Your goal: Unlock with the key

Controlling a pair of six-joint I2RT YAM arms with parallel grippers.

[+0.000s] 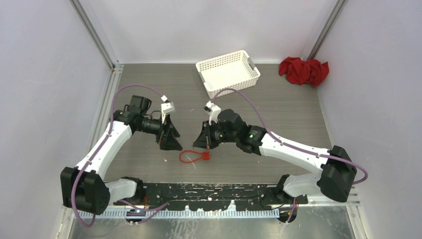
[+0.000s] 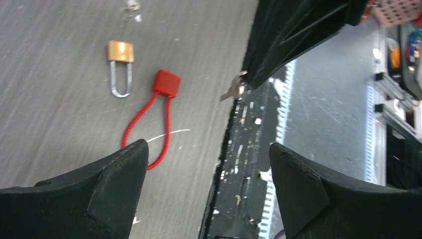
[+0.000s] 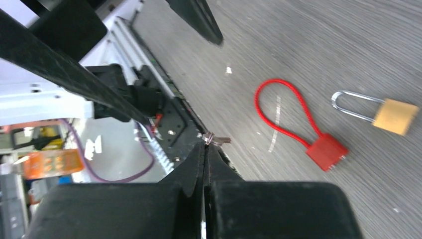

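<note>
A small silver key (image 3: pixel 219 140) sticks out of the tips of my right gripper (image 3: pixel 205 147), which is shut on it. The left wrist view shows that key (image 2: pixel 233 89) hanging above the table's near edge. A brass padlock (image 2: pixel 120 52) with a steel shackle lies flat on the grey table, and the right wrist view shows the same padlock (image 3: pixel 395 116). Beside it lies a red cable lock (image 2: pixel 166 82) with its loop (image 1: pixel 191 156) toward the arms. My left gripper (image 2: pixel 208 149) hovers open and empty, facing the right gripper (image 1: pixel 203 141) from the left.
A white basket (image 1: pixel 228 72) stands at the back centre. A red cloth (image 1: pixel 303 70) lies in the back right corner. A black rail (image 1: pixel 219 191) runs along the near table edge. A small metal bit (image 2: pixel 130 10) lies beyond the padlock.
</note>
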